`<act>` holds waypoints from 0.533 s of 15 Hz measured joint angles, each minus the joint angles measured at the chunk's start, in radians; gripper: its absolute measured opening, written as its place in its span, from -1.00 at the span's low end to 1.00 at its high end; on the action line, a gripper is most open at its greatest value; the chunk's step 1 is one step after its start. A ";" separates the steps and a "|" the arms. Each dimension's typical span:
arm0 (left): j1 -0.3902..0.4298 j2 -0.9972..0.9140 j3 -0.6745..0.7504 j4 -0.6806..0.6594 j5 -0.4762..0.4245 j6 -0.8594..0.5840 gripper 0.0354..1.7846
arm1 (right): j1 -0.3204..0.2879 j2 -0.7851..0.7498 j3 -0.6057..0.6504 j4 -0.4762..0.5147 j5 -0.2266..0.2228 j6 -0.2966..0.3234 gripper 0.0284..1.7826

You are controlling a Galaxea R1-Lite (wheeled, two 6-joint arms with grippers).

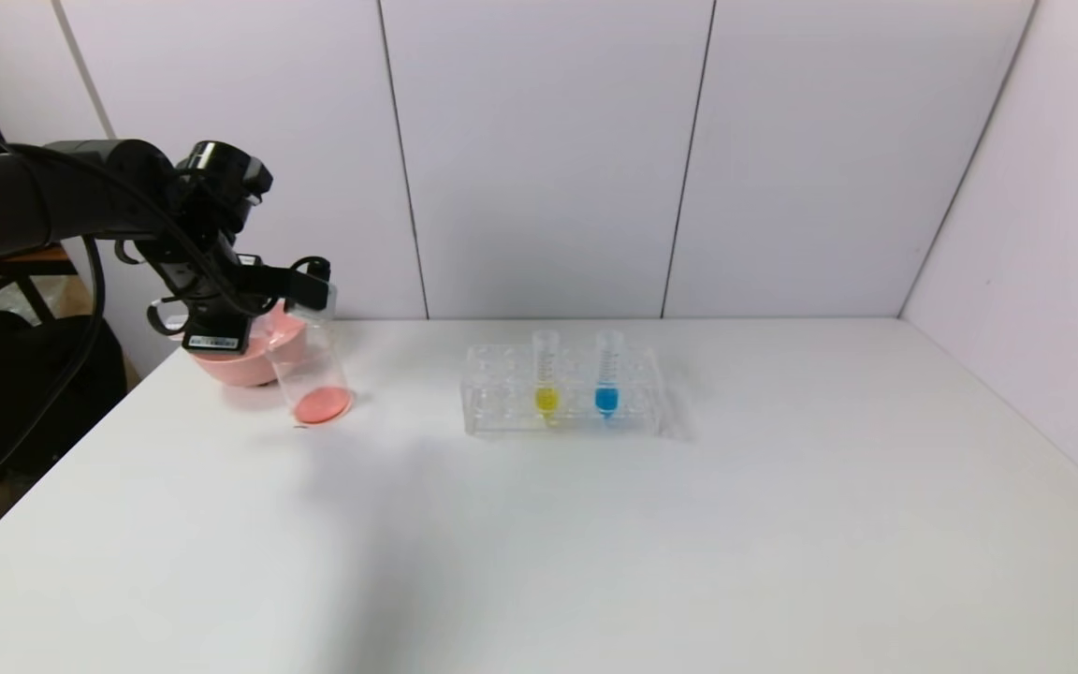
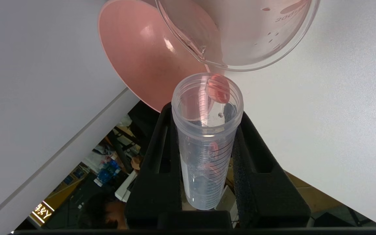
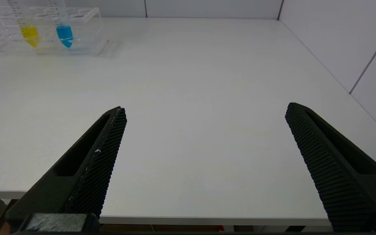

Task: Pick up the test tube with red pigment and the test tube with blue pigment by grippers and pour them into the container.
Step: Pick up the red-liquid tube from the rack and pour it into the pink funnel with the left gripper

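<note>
The test tube with red pigment [image 2: 204, 163] is tipped mouth-down over the container [image 1: 316, 370], a clear glass beaker at the table's far left, and my left gripper [image 1: 313, 285] is shut on it. A red drop hangs at the tube's lip [image 2: 217, 89], just under the beaker's rim [image 2: 240, 63], and the tube looks nearly empty. Pink-red liquid [image 1: 322, 404] lies in the beaker's bottom. The test tube with blue pigment [image 1: 606, 374] stands upright in the clear rack [image 1: 502, 402]. My right gripper [image 3: 206, 109] hangs open over the table's near edge, holding nothing, with the blue tube [image 3: 64, 32] far ahead.
A pink bowl [image 1: 235, 367] sits right behind the beaker, close to the left arm. A tube with yellow liquid [image 1: 546, 374] stands beside the blue one in the rack. White walls close the table's back and right side.
</note>
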 joint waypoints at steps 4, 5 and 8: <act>0.000 0.000 0.000 0.007 -0.008 -0.001 -0.51 | 0.000 0.000 0.000 0.000 0.000 0.000 0.99; 0.001 -0.001 0.000 0.010 -0.011 -0.003 -0.51 | 0.000 0.000 0.000 0.000 0.000 0.000 0.99; 0.003 -0.002 0.000 0.020 -0.017 -0.017 -0.51 | 0.000 0.000 0.000 0.000 0.000 0.000 0.99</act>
